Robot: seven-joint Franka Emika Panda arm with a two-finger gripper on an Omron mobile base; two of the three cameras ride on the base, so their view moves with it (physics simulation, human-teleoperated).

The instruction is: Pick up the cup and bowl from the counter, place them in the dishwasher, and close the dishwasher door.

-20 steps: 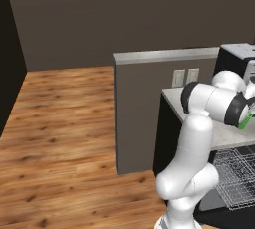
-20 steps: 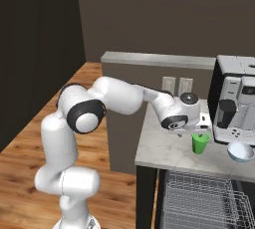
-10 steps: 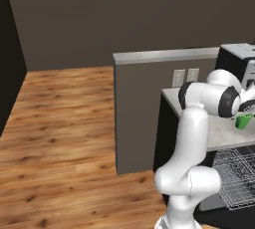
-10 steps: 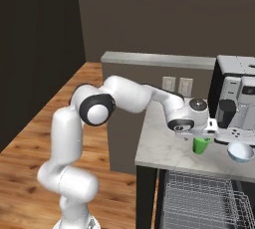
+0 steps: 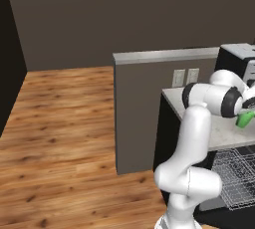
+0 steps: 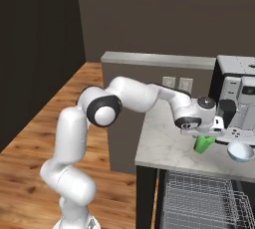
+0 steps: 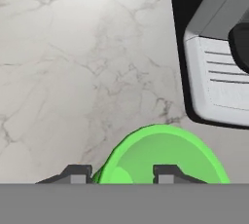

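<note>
A wooden floor ran under dark brown walls; a grey partition carried two pale sockets.

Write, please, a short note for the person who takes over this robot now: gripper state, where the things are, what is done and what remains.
Gripper: open, just above the cup, one fingertip outside the cup's rim and one inside; nothing gripped.
Cup and bowl: both on the counter, in front of the coffee machine.
Dishwasher: open, its rack pulled out below the counter edge.
Done: approach to cup.
Left: grasp and load cup, load bowl, close door.
</note>
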